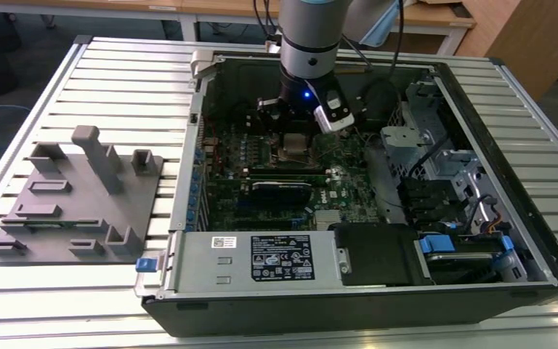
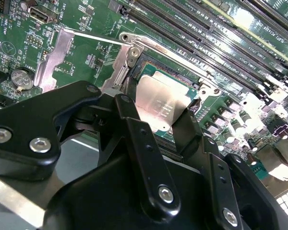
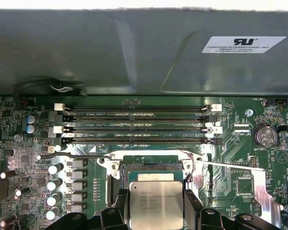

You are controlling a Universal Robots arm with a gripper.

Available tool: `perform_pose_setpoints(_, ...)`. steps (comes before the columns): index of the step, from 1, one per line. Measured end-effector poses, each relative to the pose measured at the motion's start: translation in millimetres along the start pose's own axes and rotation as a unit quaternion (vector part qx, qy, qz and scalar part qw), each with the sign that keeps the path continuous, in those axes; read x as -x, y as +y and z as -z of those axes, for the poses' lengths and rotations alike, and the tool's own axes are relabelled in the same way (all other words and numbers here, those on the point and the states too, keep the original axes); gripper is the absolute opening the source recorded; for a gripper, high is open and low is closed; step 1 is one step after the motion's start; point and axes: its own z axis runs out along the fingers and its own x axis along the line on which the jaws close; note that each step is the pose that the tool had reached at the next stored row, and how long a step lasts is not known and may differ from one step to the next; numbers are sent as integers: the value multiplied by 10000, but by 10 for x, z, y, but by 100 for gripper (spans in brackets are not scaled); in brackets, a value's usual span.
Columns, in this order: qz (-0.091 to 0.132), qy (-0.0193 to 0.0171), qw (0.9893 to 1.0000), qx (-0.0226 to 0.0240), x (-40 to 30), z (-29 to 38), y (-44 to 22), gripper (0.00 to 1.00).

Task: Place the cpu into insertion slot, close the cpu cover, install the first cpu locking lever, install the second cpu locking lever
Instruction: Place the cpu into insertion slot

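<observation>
I count one black two-fingered gripper (image 3: 155,199), clamped on the single flat square silver-grey cpu (image 3: 156,208), with one finger (image 3: 119,201) at each of two opposite edges; the chip sits just over the one square dark silver-rimmed insertion slot (image 3: 153,167), seated or not I cannot tell; two thin wire levers (image 3: 86,155) flank that slot; four long black memory slots (image 3: 137,118) lie just beside it; in the exterior view one grey arm (image 1: 310,36) stands at upper centre, inside one open black computer case (image 1: 357,313).
</observation>
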Motion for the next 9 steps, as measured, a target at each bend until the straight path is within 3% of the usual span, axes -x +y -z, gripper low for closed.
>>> perform_pose_setpoints(4, -175, -12, 9998, -3, 0, -1, 0, 54)
perform_pose_setpoints(7, -451, -31, 9990, -11, 0, -3, 0, 54)
perform_pose_setpoints(9, -524, -35, 9986, -13, 0, -3, 0, 54)
